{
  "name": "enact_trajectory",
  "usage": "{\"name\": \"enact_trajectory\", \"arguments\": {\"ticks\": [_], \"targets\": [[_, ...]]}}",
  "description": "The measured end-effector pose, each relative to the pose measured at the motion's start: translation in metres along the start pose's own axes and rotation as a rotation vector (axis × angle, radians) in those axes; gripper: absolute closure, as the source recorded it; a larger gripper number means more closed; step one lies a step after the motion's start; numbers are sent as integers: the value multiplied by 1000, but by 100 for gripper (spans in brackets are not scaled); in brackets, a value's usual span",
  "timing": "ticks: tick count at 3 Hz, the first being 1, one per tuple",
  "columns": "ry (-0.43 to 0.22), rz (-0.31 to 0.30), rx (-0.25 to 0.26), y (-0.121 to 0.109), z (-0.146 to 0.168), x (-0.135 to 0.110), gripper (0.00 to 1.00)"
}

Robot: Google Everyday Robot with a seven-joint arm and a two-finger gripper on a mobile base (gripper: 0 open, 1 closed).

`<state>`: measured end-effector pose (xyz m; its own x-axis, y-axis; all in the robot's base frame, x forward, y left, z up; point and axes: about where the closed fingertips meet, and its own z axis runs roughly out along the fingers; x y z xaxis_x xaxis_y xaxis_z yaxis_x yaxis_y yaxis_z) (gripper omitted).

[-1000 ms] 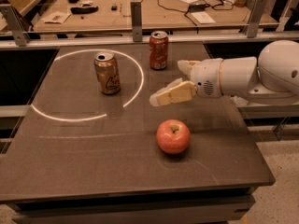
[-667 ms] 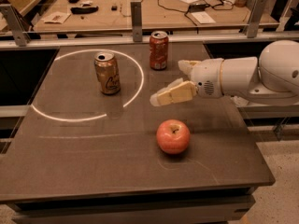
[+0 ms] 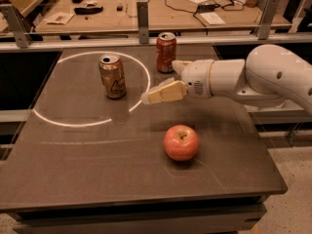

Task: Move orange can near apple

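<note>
The orange can (image 3: pixel 112 76) stands upright on the dark table, back left, inside a white painted circle. The apple (image 3: pixel 181 142) sits nearer the front, right of centre. My gripper (image 3: pixel 161 81) reaches in from the right on a white arm, hovering between the can and the apple, a short way right of the can. Its cream fingers (image 3: pixel 165 92) are apart and hold nothing.
A red can (image 3: pixel 165 52) stands upright at the back, just behind my gripper. The white circle (image 3: pixel 58 122) marks the table's left half. A metal rail (image 3: pixel 142 16) and a cluttered wooden bench lie behind the table. The table's front edge (image 3: pixel 146 201) is close below the apple.
My gripper has moved a little to the left, closer to the orange can. The cans and the apple have not moved.
</note>
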<state>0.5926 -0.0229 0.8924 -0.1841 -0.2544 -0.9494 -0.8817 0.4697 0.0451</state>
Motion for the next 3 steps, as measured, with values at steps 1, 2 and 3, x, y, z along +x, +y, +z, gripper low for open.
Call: {"name": "enact_trajectory", "arguments": {"ticks": [1, 2, 3], "targets": [[-36, -8, -13, -7, 28, -7, 0], [-53, -20, -38, -9, 55, -11, 0], [-60, -30, -74, -10, 77, -13, 0]]}}
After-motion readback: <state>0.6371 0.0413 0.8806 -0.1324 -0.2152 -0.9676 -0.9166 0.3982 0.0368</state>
